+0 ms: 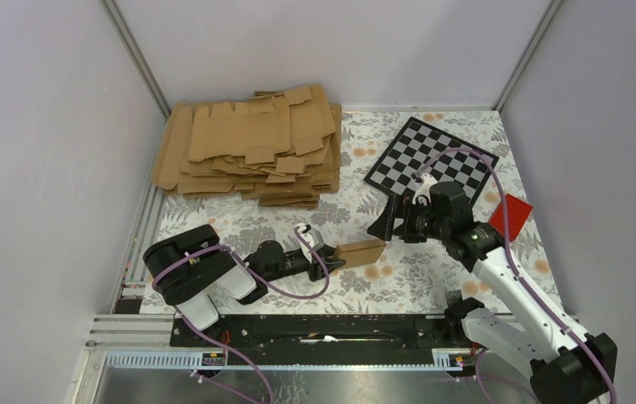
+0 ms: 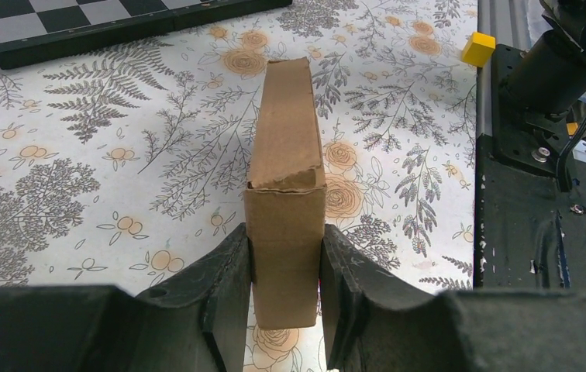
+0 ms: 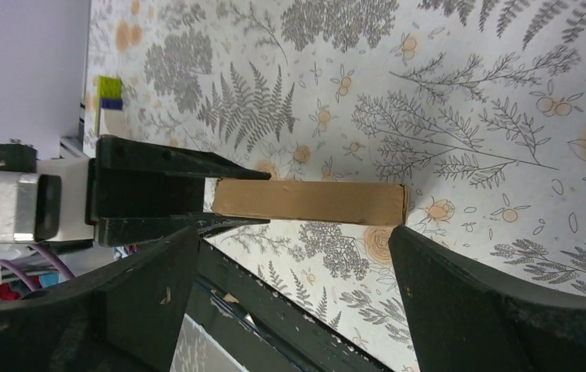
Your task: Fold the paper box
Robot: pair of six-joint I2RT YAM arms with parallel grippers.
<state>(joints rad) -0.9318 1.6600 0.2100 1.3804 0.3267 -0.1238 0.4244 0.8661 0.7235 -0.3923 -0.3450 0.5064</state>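
**A:** Top view. Paper box [image 1: 360, 252], folded, is low at the front of the floral worktop [image 1: 214, 220], between the arms. Left arm [image 1: 214, 273] reaches in low, and the left jaws pinch the box's near end.

**B:** Right arm [image 1: 500, 269]?

**A:** Right jaws are spread wide, just beside the box's free end. Cardboard pile [image 1: 247, 143] back left; chessboard [image 1: 431, 160] and red block [image 1: 510, 215] on the right.

**B:** Left wrist?

**A:** Left fingers [image 2: 224, 287] press both sides of the box, which runs away toward the chessboard. Yellow block [image 2: 478, 48] far right.

**B:** Right wrist?

**A:** Right fingers [image 3: 460, 302] stand well apart. The box shows lengthwise beyond them. Whether they touch it, cannot tell.
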